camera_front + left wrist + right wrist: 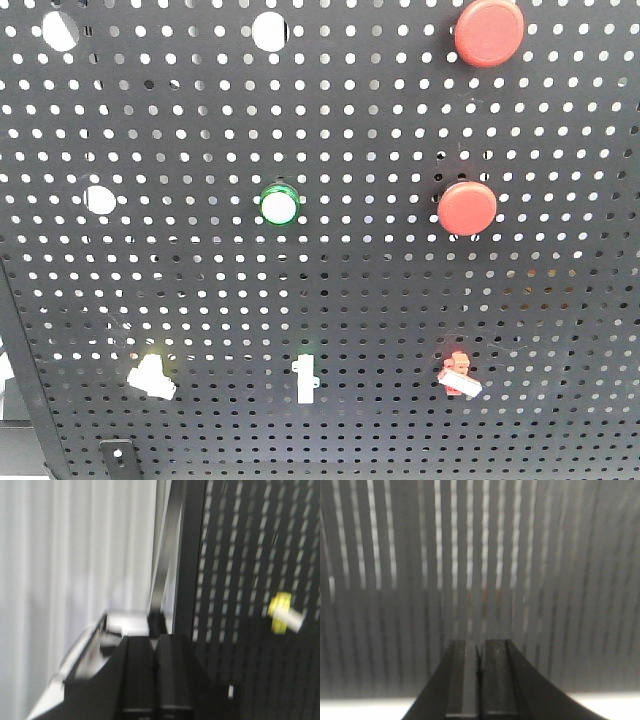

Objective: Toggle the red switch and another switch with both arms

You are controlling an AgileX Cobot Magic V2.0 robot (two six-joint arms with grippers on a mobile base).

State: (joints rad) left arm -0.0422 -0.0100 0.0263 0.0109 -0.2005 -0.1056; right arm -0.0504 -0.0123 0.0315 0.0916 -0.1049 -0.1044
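Pegboard (330, 290): black perforated panel, filling my front view.
Red switch (459, 373): bottom row, at 3 o'clock from the white toggle (306, 378). I read its white lever tip as pointing toward 4 o'clock.
Pale yellow switch (152, 375): same row, at 9 o'clock from the white toggle. In my left wrist view it shows blurred at 2 o'clock from the claw, well apart from it.
Green-ringed button (280, 205): at 12 o'clock from the white toggle.
Lower round red push button (467, 208): at 12 o'clock from the red switch.
Upper round red push button (489, 30): at 12 o'clock from the lower one, at the frame's top edge.
Left gripper (156, 647): fingers pressed flat together, near the panel's side frame.
Right gripper (480, 652): fingers pressed flat together, facing the pegboard. The holes are streaked with blur, and I cannot tell which switch lies nearest.
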